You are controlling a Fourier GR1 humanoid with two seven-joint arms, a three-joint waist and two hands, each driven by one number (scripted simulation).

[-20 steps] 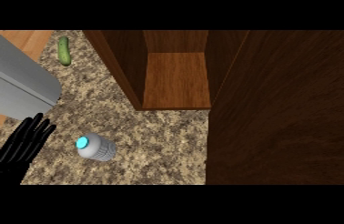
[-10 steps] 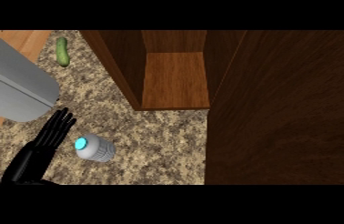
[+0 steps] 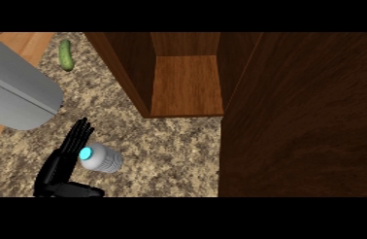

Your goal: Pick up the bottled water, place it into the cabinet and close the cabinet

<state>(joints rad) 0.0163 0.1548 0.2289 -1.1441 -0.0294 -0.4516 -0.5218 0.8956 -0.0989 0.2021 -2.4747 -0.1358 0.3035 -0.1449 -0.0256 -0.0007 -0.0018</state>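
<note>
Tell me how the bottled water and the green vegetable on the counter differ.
The bottled water is pale grey with a glowing blue cap; the green vegetable is plain green. The bottle looks stubby and wide, the vegetable slim and long. The bottle stands right beside the left hand, while the vegetable lies far up the counter, away from the hand. Both rest on the speckled counter.

Bottled water (image 3: 102,158): grey, cyan cap, standing on counter. Wooden cabinet (image 3: 186,85): open, compartment bare.

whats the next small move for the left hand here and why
Probably curl the left hand round the bottled water: its straight fingers already lie along the bottle's left side and hold nothing, and the cabinet stands open.
</note>
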